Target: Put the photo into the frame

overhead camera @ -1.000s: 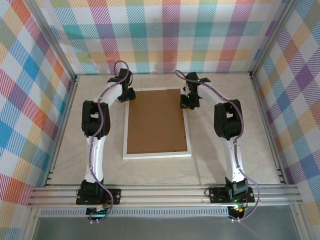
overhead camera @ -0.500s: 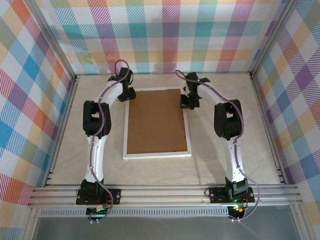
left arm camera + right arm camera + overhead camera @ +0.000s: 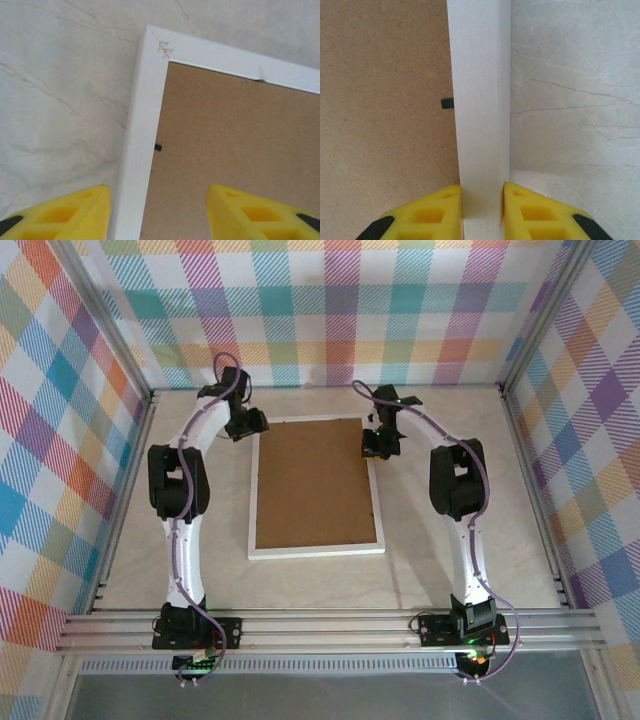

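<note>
The frame [image 3: 316,551] lies face down on the table, its white border around a brown backing board [image 3: 315,480]. The photo is hidden. My left gripper [image 3: 250,425] hovers at the frame's far left corner. In the left wrist view it [image 3: 157,195] is open, its yellow fingers [image 3: 75,210] wide apart on either side of the white border [image 3: 142,125] without touching it. My right gripper [image 3: 372,447] is at the far right side of the frame. In the right wrist view it [image 3: 482,192] is shut on the white border [image 3: 480,100], one finger on each side.
Small black tabs [image 3: 158,147] [image 3: 447,103] hold the backing board at the border's inner edge. Bare marbled table [image 3: 450,570] surrounds the frame. Plaid walls and metal rails [image 3: 330,625] close in the workspace.
My left gripper's jaws have widened, and the left arm's elbow has swung outward to the left. The right gripper keeps its hold on the border.
</note>
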Available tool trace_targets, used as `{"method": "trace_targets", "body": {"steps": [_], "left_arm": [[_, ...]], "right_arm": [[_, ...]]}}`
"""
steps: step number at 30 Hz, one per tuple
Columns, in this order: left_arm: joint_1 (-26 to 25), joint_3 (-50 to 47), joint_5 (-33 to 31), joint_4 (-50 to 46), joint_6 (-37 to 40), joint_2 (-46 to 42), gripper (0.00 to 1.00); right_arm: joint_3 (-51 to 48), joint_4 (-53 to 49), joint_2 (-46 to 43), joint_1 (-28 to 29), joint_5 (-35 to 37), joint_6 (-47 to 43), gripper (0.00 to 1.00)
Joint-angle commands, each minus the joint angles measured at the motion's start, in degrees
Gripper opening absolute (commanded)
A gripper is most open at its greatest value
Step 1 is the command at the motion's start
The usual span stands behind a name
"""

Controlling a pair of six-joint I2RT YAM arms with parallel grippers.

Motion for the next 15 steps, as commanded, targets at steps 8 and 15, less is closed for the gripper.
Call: {"method": "trace_targets", "body": {"steps": [8, 15], "left_arm": [[2.87, -2.54, 2.09, -0.53, 0.98, 0.49, 0.53], [2.44, -2.46, 4.39, -0.06, 0.67, 3.29, 0.53]], "right_arm": [[-1.71, 0.68, 0.82, 0.20, 0.09, 1.19, 0.23], [-1.68, 0.80, 0.87, 0.20, -0.37, 1.28, 0.23]]}}
